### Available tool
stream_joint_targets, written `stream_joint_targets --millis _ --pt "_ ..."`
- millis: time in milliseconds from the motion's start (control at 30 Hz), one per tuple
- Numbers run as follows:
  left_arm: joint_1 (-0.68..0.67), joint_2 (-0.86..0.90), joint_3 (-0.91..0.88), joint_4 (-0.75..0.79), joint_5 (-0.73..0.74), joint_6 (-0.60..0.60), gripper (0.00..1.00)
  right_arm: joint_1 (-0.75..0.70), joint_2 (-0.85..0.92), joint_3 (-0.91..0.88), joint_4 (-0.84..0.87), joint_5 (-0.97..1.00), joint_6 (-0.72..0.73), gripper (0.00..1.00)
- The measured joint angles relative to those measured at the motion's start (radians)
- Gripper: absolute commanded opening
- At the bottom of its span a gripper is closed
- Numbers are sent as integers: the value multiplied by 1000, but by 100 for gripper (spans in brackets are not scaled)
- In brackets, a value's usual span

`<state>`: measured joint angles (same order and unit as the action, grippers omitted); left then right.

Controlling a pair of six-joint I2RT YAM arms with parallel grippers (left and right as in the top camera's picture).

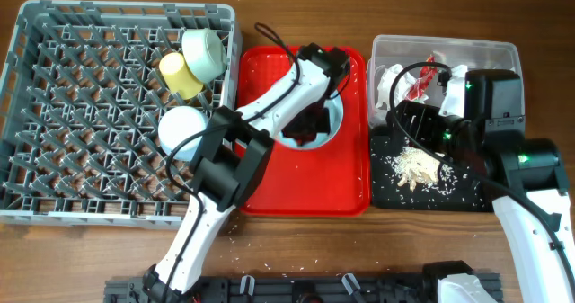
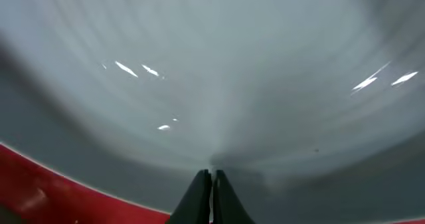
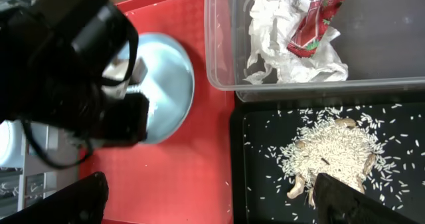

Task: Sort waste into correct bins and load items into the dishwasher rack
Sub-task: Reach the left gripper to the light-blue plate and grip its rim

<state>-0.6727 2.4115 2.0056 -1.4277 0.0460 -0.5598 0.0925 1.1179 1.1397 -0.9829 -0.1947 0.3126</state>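
A pale blue plate lies on the red tray. My left gripper is down on it. In the left wrist view the fingers are shut, tips against the plate, which fills the view. My right gripper is open and empty, hovering over the edge between the red tray and the black tray. The black tray holds the beige food scraps. The clear tub holds the white napkin and the red wrapper. The fork and chopstick are out of view.
The grey dishwasher rack stands at the left. It holds a yellow cup, a bowl on its side and an upturned bowl. The clear tub and black tray sit to the right of the red tray.
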Motion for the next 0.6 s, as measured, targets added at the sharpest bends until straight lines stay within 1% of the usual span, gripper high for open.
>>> stream_joint_targets --millis 100,167,200,233,267,400,500,600 --pt "-8 0 -4 -28 4 27 6 0 0 0 0 0 0 100" --pt "6 -1 -4 -22 4 37 22 0 0 0 0 0 0 100" --pt "23 -10 -8 -2 7 40 28 0 0 0 0 0 0 100" --pt "35 -18 -9 5 6 46 30 0 0 0 0 0 0 100" --pt "78 -54 -10 13 6 47 34 0 0 0 0 0 0 100" --pt "216 -148 -10 14 -1 46 35 0 0 0 0 0 0 100" --pt "264 -149 -10 44 -18 46 35 0 0 0 0 0 0 99" --pt "268 -149 -14 91 -26 46 35 0 0 0 0 0 0 100"
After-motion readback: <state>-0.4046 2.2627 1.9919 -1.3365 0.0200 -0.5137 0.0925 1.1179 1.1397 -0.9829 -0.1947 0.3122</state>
